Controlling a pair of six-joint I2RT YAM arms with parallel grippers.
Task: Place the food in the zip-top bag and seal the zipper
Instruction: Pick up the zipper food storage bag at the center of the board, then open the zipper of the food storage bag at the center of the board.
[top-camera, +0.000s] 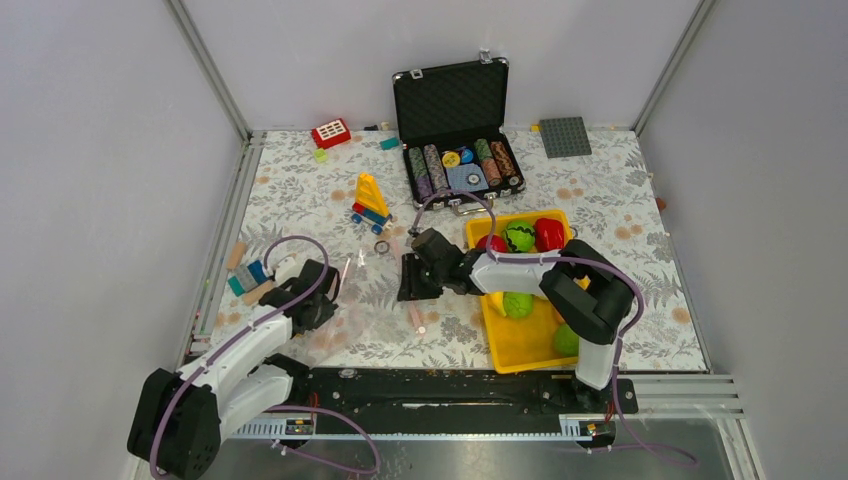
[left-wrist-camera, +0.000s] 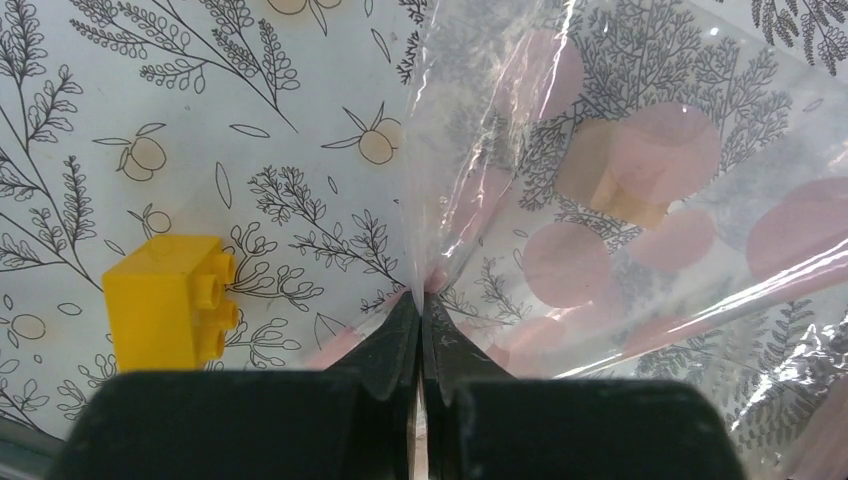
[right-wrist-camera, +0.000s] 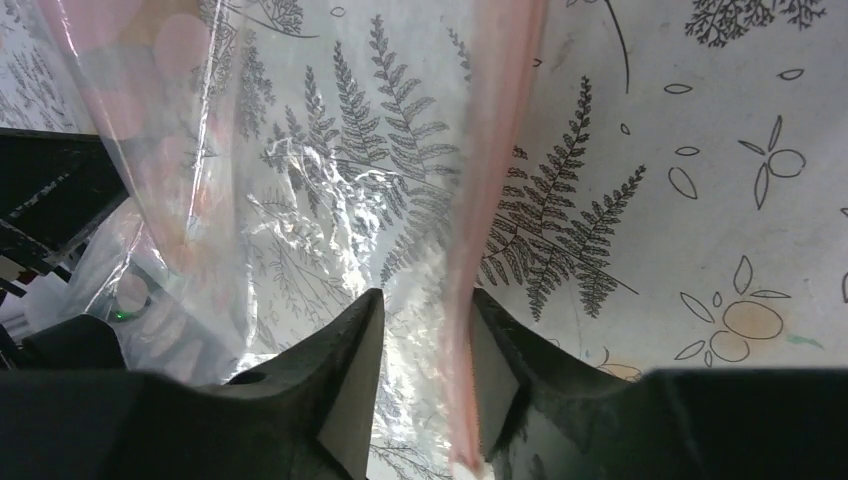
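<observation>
The clear, crinkly plastic zip-top bag (top-camera: 372, 300) lies flat on the leaf-printed surface (top-camera: 620, 200), between the two arms and at 9 o'clock of the yellow rectangular plastic tray (top-camera: 540, 355). Its pinkish-red zipper strip (right-wrist-camera: 500, 150) runs along the edge at 3 o'clock, towards the tray.

The left gripper (left-wrist-camera: 421, 298) sits at the bag's 9 o'clock edge, its fingers pressed together on a fold of the film. The right gripper (right-wrist-camera: 425, 305) is at the zipper edge. Its fingers stand a narrow way apart astride the strip, with a gap showing between them.

The food is in the tray: a green striped round toy fruit (top-camera: 519, 237), two red toy fruits (top-camera: 549, 233), and two plain green ones (top-camera: 517, 304) towards 6 o'clock.

A yellow toy brick (left-wrist-camera: 170, 300) lies just at 9 o'clock of the left gripper. At 12 o'clock of the tray stands an open black case of poker chips (top-camera: 455, 120).
</observation>
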